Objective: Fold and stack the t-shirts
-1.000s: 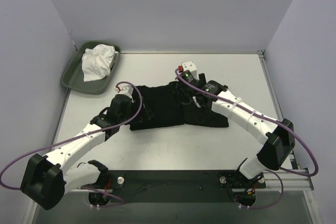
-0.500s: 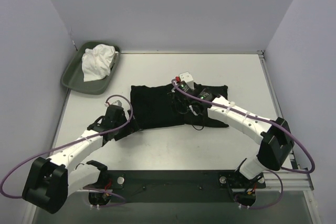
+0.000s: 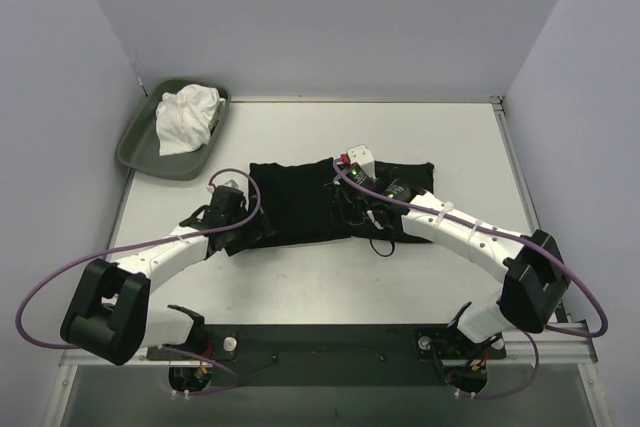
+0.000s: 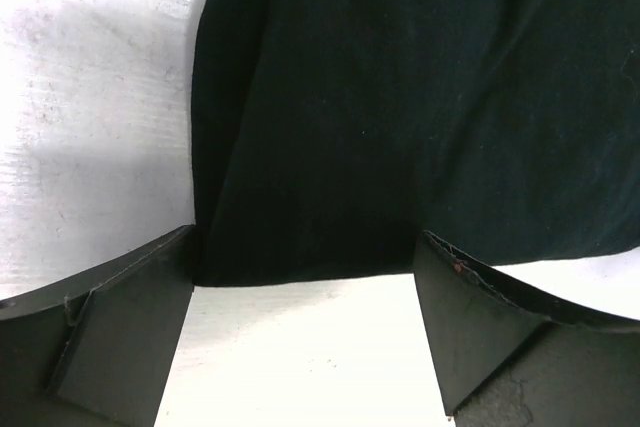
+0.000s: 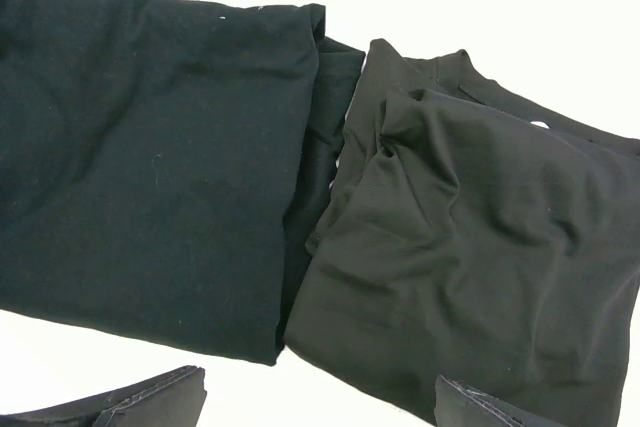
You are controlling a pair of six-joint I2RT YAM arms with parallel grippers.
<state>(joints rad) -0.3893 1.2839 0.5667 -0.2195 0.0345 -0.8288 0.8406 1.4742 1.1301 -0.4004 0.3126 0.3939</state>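
Two black t-shirts lie side by side mid-table. The left one [image 3: 300, 202] is a flat folded rectangle, darker in the right wrist view [image 5: 150, 167]. The right one [image 3: 405, 212] is rumpled and looks greyer [image 5: 480, 237]. My left gripper [image 3: 247, 232] is open at the folded shirt's near-left corner [image 4: 300, 147], with bare table between its fingers [image 4: 120, 327]. My right gripper [image 3: 352, 215] hangs open over the seam where the two shirts meet, holding nothing; only its fingertips [image 5: 150, 397] show at the bottom edge of its view.
A grey-green tray [image 3: 135, 142] stands at the far left corner with a crumpled white cloth [image 3: 187, 117] in it. Purple cables loop off both arms. White table shows in front of the shirts and to their right.
The left shirt stayed lying flat. My left gripper drew back off it to its near-left corner. The right gripper shifted slightly toward the seam.
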